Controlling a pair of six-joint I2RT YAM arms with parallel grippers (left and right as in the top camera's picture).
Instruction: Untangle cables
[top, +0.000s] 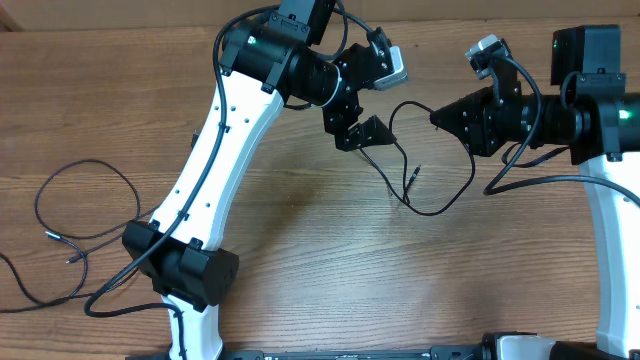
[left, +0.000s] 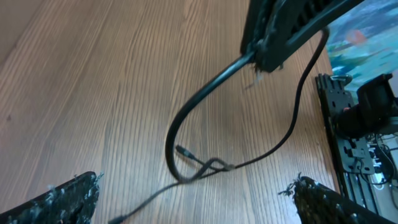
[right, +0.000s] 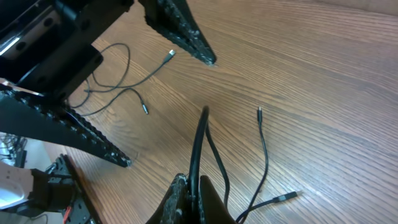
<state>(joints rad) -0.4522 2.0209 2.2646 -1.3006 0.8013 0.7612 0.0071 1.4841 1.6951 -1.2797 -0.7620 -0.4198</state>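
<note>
Cable (top: 432, 212) pinched in R gripper (top: 437, 117) at mid-table: R wrist view shows the jaws closed tight, black cord (right: 200, 143) running out from between the fingertips of R gripper (right: 189, 186) and down to the wood. L gripper (top: 358, 135), just beside it on the far side of the table (top: 300, 280), stands spread as wide as it goes & grips nothing. In L wrist view its fingers (left: 62, 199) sit at the two bottom corners, L gripper (left: 198, 180) open over a small crossing in the cable (left: 186, 112), which lies on the wood betw. them; no contact seen. Same view has R gripper (left: 273, 43) at top w/ the cord leaving its tip. From R wrist, L gripper (right: 168, 112) shows both fingers (right: 180, 31) far apart, clear of the cord. Overhead, the cable loops from the R tip toward L gripper, then sags in a wide curve toward the near edge, one plug end lying inside the loop. 2nd cable (top: 85, 164) lies loose well apart at the table's L side, untouched.
</note>
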